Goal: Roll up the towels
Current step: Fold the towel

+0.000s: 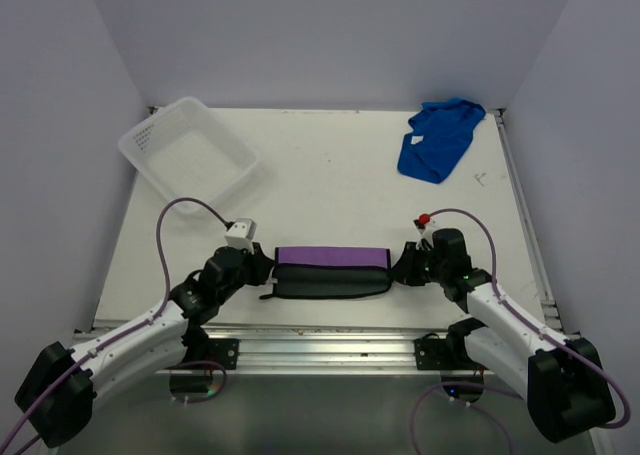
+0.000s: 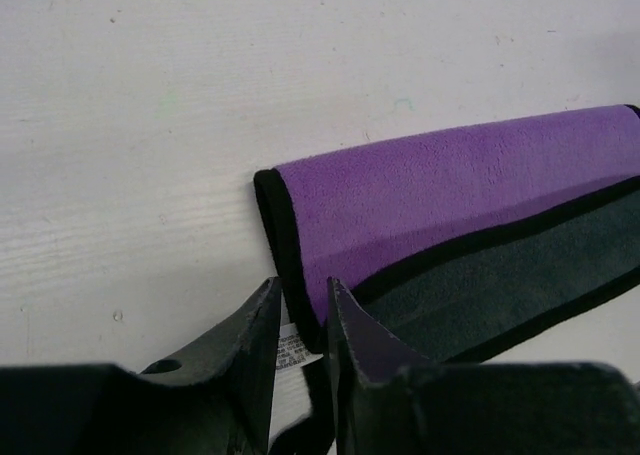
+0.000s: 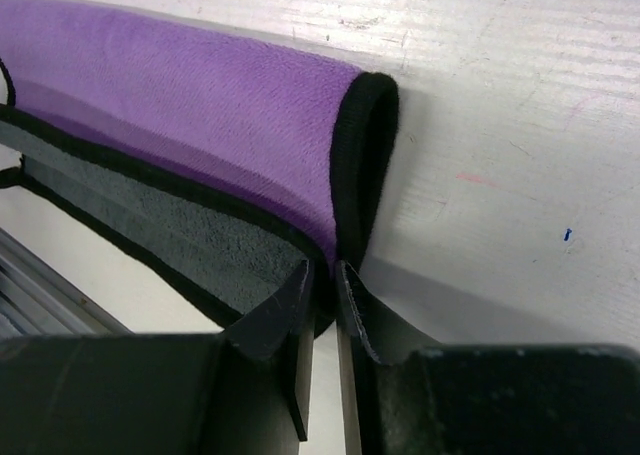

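Note:
The purple towel (image 1: 332, 258), edged in black with a dark grey underside, lies folded into a long band across the near table, and both grippers are at its ends. My left gripper (image 1: 266, 271) (image 2: 302, 291) sits at the left end with its jaws a little apart; the towel (image 2: 450, 185)'s black edge and a white tag run between them. At the right end, my right gripper (image 1: 405, 265) (image 3: 323, 268) is parted by a narrow slit, the fold of the towel (image 3: 200, 85) at its tips. The blue towel (image 1: 438, 140) lies crumpled at the far right corner.
A white plastic basket (image 1: 128, 140) stands tilted at the far left of the table. A metal rail (image 1: 330, 345) runs along the near edge between the arm bases. Walls close the table in on three sides.

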Robot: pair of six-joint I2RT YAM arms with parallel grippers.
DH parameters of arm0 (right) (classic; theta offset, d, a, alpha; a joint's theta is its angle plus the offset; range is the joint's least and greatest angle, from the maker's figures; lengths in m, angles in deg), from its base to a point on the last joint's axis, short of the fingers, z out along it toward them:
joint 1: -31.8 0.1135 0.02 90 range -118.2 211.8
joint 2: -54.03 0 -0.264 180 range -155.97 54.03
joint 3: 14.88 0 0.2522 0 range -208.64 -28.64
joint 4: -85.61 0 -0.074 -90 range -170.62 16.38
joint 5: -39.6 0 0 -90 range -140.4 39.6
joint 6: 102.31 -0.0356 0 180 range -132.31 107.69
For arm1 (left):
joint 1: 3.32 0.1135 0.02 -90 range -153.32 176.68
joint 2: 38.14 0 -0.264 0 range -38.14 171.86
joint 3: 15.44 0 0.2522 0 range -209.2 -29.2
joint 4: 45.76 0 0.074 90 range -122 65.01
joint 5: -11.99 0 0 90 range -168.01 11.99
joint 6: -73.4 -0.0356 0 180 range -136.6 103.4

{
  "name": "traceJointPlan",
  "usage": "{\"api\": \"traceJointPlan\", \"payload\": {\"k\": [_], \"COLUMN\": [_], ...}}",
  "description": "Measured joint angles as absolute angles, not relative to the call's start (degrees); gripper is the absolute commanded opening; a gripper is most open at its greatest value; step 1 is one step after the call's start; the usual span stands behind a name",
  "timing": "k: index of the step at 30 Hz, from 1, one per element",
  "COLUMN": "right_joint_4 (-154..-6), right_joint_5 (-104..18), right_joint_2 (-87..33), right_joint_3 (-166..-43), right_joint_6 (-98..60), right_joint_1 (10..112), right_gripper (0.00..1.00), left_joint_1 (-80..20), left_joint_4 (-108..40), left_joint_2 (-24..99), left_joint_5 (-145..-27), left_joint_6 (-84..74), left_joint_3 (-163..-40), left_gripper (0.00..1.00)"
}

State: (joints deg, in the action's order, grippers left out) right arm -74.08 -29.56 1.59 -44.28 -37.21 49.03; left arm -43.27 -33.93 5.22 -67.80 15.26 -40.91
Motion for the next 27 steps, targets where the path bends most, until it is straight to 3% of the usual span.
{"api": "traceJointPlan", "payload": {"k": [4, 6, 9, 20, 23, 24, 27], "right_joint_4": [-73.95, -73.95, -73.9, -70.67, -68.7, -68.44, -68.44], "right_joint_5": [-29.41, -29.19, -28.3, -27.23, -27.2, -27.33, -28.62], "right_joint_2": [1.41, 1.72, 3.66, 13.56, 14.26, 14.39, 13.39], "right_joint_3": [-44.28, -44.28, -44.28, -45.11, -46.93, -47.54, -49.37], "right_joint_6": [-37.15, -37.17, -37.13, -37.02, -37.46, -37.87, -39.95], "right_joint_1": [49.03, 49.03, 49.05, 49.03, 49.03, 49.03, 49.03], "right_gripper": [0.3, 0.41, 0.47, 0.52, 0.45, 0.3, 0.07], "left_joint_1": [-43.27, -43.27, -43.27, -43.27, -43.27, -43.27, -43.27], "left_joint_4": [-33.91, -33.86, -33.84, -33.93, -33.95, -33.99, -34.08], "left_joint_2": [4.47, 4.3, 4.3, 7.47, 8.17, 8.41, 9.39], "left_joint_5": [-67.8, -67.8, -67.77, -67.77, -67.8, -67.8, -67.82], "left_joint_6": [15.26, 15.28, 15.28, 15.28, 15.28, 15.28, 15.26], "left_joint_3": [-40.88, -40.88, -40.88, -42.2, -43.9, -44.58, -46.7], "left_gripper": [0.36, 0.39, 0.41, 0.49, 0.49, 0.49, 0.39]}}
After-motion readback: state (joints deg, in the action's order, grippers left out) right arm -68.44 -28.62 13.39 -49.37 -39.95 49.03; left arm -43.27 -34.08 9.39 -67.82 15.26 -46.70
